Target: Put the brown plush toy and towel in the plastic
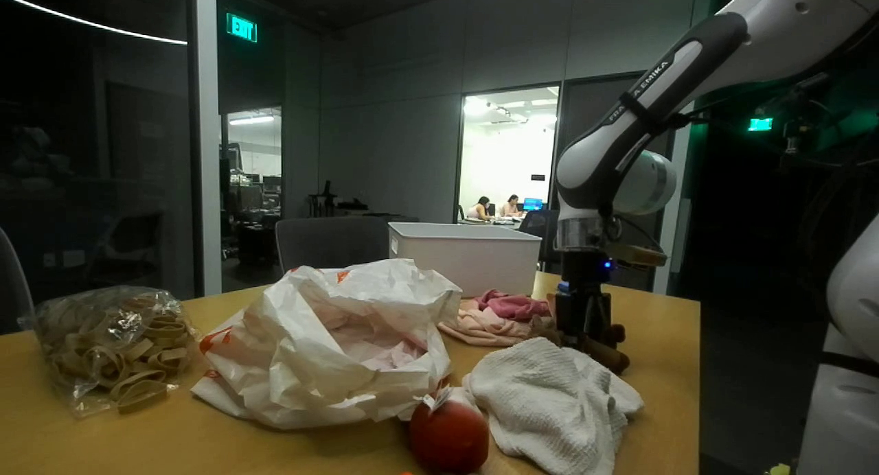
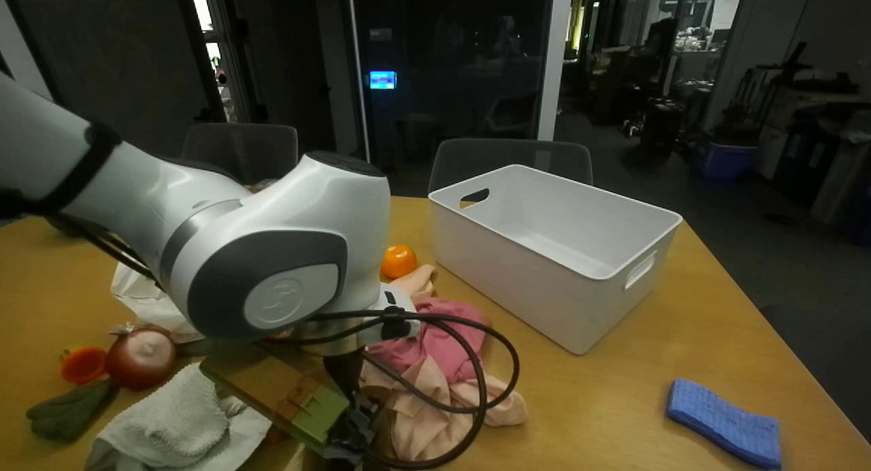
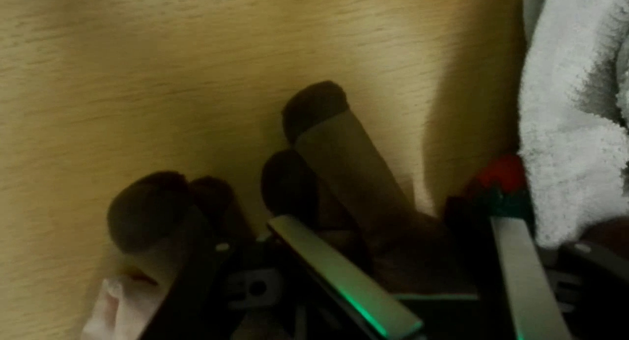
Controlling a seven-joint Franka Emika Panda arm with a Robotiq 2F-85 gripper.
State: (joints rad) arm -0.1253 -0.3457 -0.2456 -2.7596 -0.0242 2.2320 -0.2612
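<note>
The bent arm [image 1: 676, 77] points its gripper [image 1: 584, 327] straight down, fingers [image 3: 344, 277] apart.

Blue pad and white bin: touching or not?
Apart: in an exterior view, the wooden tabletop shows as a plain gap between the blue pad and the white bin.

In an exterior view you looked low across the table [image 1: 663, 365]; in an exterior view, down past the arm [image 2: 286, 267] at frame left. Both showed the white box [image 2: 544, 280]. Your wrist view faced down, close over the brown plush toy [image 3: 354, 168].
</note>
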